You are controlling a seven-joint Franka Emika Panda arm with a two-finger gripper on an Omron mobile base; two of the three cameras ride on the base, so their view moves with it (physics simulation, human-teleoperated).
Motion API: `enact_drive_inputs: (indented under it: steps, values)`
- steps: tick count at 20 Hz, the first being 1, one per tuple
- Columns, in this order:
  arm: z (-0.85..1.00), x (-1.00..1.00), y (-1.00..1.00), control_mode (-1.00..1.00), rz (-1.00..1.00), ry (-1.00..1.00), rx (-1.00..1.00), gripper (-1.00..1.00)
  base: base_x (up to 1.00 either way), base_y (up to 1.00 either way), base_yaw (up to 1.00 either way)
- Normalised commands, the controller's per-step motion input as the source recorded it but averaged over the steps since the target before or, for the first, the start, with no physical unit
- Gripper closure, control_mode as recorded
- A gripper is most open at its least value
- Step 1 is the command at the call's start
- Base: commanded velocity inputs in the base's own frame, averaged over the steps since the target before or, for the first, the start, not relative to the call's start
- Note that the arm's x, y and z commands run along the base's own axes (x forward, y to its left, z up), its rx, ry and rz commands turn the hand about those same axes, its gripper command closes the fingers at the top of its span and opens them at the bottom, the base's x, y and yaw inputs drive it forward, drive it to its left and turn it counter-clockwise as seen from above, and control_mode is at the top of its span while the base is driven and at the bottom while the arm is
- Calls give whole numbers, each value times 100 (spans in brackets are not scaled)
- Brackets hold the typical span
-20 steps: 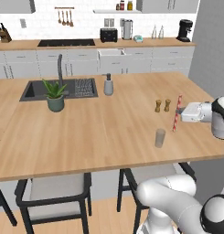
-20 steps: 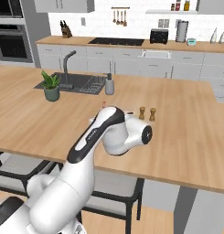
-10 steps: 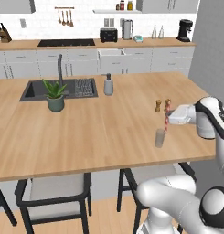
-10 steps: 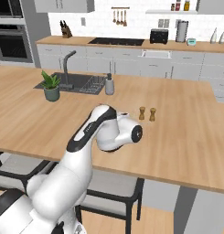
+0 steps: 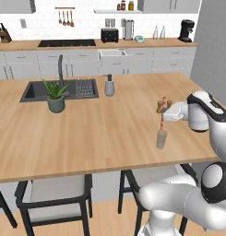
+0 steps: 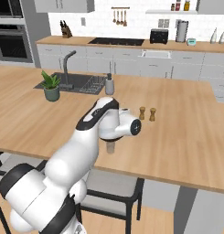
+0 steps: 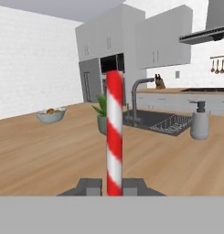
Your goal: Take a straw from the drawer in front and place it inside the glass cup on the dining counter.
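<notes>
Two gripper point(image 7: 114, 186) fingers you command clamp the upright straw point(image 5: 163, 115) above the glass cup point(image 5: 161, 138).

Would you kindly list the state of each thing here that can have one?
Straw: upright, held in the hand, directly above the cup.
Hand: shut on the straw.
Cup: upright on the counter; whether the straw's tip is inside cannot be told.
Shakers: upright, side by side.
</notes>
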Motion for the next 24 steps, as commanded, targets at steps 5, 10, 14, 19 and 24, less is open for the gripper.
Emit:
enact_drive_inputs:
  steps: [5,10,14,19,24]
  values:
    - [-11,6,-27,-100,-1,0,-6,100,0,0,0]
    - [-16,0,-5,-100,-1,0,-4,100,0,0,0]
    - [-16,0,2,-100,0,1,0,100,0,0,0]
    - [-10,0,14,-100,0,2,0,100,0,0,0]
    - [-8,21,4,-100,0,0,0,100,0,0,0]
